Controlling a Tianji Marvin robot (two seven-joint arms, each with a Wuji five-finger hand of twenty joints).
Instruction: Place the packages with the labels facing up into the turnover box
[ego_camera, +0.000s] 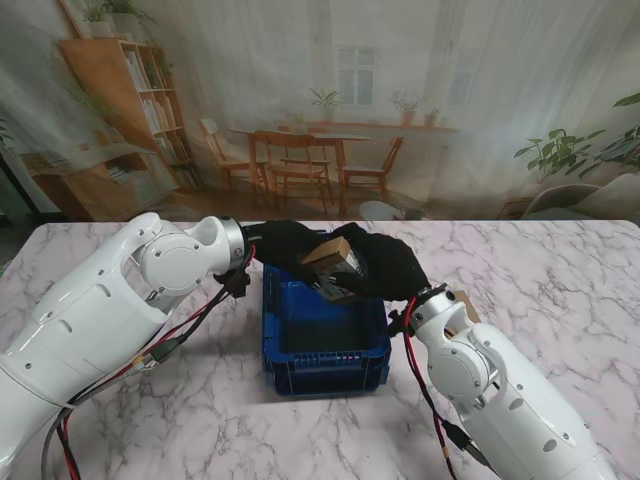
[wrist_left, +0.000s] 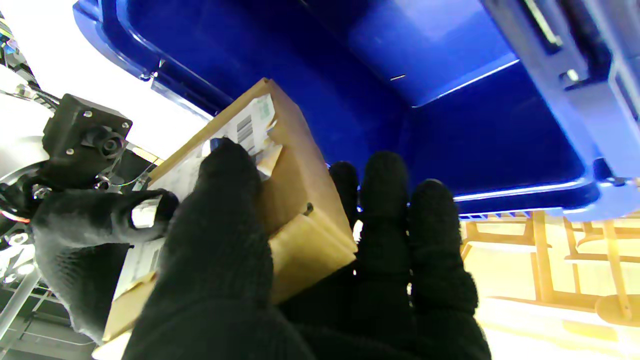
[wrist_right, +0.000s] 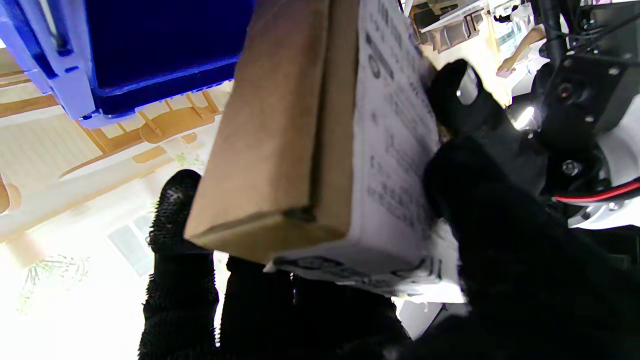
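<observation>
Hands, left hand (ego_camera: 280, 243) and right hand (ego_camera: 392, 262), both clasp the stiff, light-looking cardboard package (ego_camera: 333, 266) by opposite sides above the blue turnover box (ego_camera: 325, 371).

Both hands' fingers (ego_camera: 300, 250) grip a package (ego_camera: 335, 268) over the blue box (ego_camera: 325, 345).

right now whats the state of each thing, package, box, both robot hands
package: held in the air over the far end of the box, label showing
turnover box: on the table, nothing seen inside
left robot hand: shut on the package
right robot hand: shut on the package
</observation>
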